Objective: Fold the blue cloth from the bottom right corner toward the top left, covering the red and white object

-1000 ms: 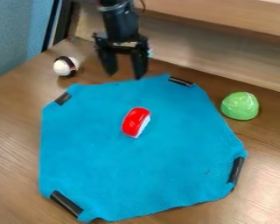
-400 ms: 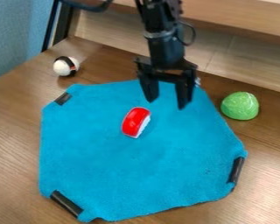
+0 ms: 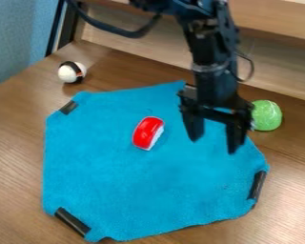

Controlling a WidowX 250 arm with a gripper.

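The claw (image 3: pixel 213 145) is hanging over the upper right part of a blue cloth (image 3: pixel 129 183), its two fingers standing apart and pointing down, with nothing between them. The red-and-white piece (image 3: pixel 148 133) is lying on the cloth, to the left of the claw in the camera view and clear of both fingers. It is resting at a slant, its glossy red side facing up and left and its white side showing along the lower right. A green rounded object (image 3: pixel 268 116) is sitting on the tabletop (image 3: pixel 15 157), beyond the cloth's right edge, up and to the right of the claw.

The claw's right-hand side in the view is covering the left edge of the green object, so its full outline is not showing. The claw and arm are also hiding part of the cloth's upper right edge. The arm is running out of the view at the top, and a black cable is looping beside it, cut off there too. Whether the fingertips are touching the cloth or hanging above it is hard to make out.

Farther off, at the upper left, a white ball with a dark band (image 3: pixel 72 72) is resting on the tabletop. Black strips (image 3: pixel 72 223) are lying at corners of the cloth.
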